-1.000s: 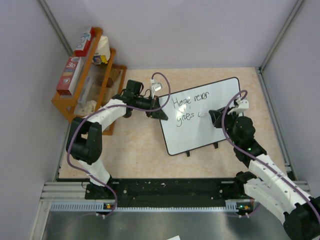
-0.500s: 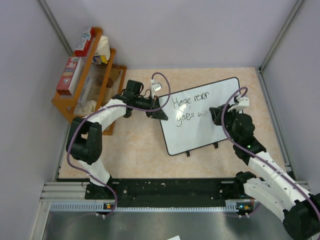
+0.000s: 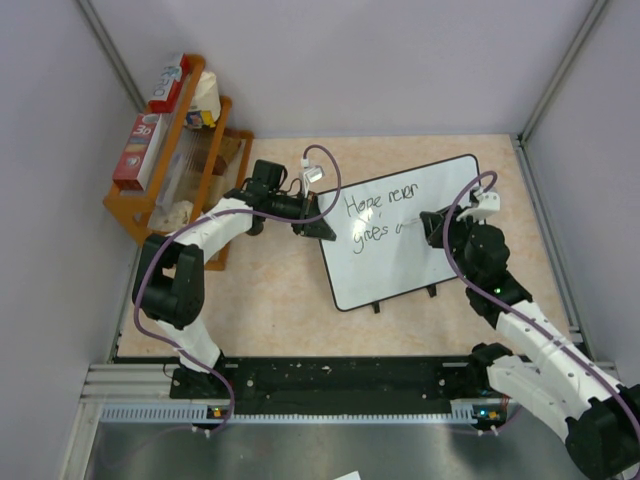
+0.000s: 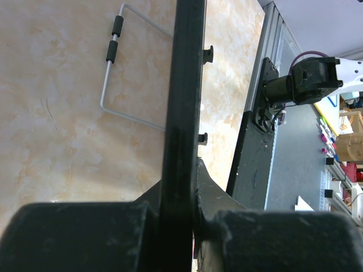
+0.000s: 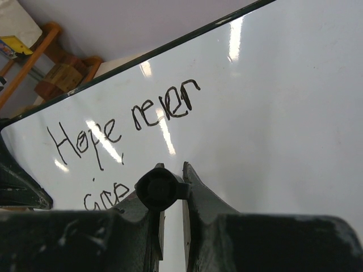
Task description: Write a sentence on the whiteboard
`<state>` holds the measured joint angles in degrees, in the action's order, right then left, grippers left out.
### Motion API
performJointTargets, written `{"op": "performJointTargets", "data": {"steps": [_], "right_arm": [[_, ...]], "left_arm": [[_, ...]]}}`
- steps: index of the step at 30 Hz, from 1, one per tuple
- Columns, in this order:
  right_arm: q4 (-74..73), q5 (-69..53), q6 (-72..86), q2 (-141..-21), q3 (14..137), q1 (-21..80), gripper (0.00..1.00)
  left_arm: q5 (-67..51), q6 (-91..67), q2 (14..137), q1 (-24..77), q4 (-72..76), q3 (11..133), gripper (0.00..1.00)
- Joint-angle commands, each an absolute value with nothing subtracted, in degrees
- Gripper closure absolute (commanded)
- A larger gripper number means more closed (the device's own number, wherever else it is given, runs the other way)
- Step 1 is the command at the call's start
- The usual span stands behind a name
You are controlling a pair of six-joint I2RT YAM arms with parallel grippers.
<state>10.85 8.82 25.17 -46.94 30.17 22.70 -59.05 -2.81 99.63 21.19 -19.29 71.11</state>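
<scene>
The whiteboard [image 3: 440, 262] stands tilted on the table, with two black feet at its near edge. The sentence [image 3: 382, 215] is in two lines of dark marker; the top line reads "Hope never", and it also shows in the right wrist view [image 5: 122, 127]. My left gripper [image 3: 322, 230] is shut on the board's left black rim [image 4: 184, 113]. My right gripper [image 3: 425, 226] is shut on a black marker [image 5: 160, 190], whose end points at the board right of the second line's last word.
A wooden rack [image 3: 185, 150] with boxes and packets stands at the far left. A wire stand [image 4: 116, 68] shows behind the board in the left wrist view. Grey walls close in the table on three sides.
My right gripper has moved slightly up and right along the second line with the marker, and a short new stroke shows after the second line's word. The left arm has not moved.
</scene>
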Motion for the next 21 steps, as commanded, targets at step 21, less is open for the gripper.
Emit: {"op": "performJointTargets", "data": {"steps": [21], "right_arm": [[8.70,7.47,25.23,-44.39,26.98,21.89,1.00]], "left_arm": [[-38.50,9.23,102.22,23.55,-24.70,68.29,1.00]]}}
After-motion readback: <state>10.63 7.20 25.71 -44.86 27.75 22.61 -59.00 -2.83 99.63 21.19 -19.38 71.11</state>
